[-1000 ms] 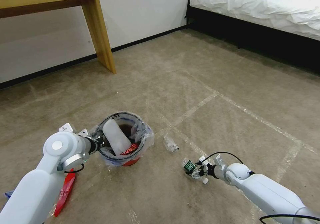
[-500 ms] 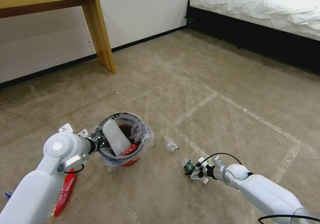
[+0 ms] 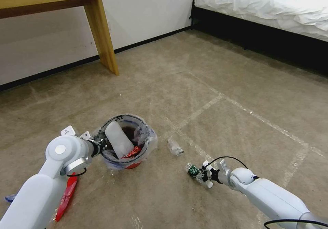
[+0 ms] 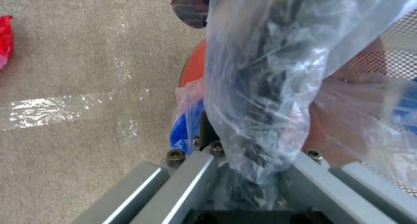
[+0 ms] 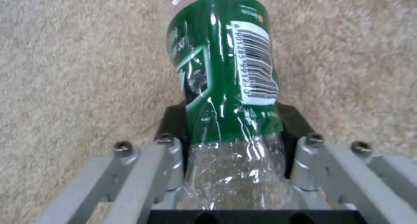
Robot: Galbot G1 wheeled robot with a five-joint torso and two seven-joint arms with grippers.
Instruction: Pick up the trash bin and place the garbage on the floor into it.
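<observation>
My left gripper (image 3: 101,145) is pinched on the near-left rim of the trash bin (image 3: 127,142), its fingers closed over the crinkly bag liner (image 4: 260,87). The bin stands on the floor (image 3: 205,85), among the tape lines, holding a white slipper (image 3: 118,140) and a red wrapper (image 3: 131,152). My right gripper (image 3: 200,175) clamps a green-labelled bottle (image 5: 223,70) between both pads, just above the carpet, right of the bin and apart from it. A clear crushed bottle (image 3: 175,147) lies on the floor between bin and right gripper. A red wrapper strip (image 3: 66,196) lies beside my left arm.
</observation>
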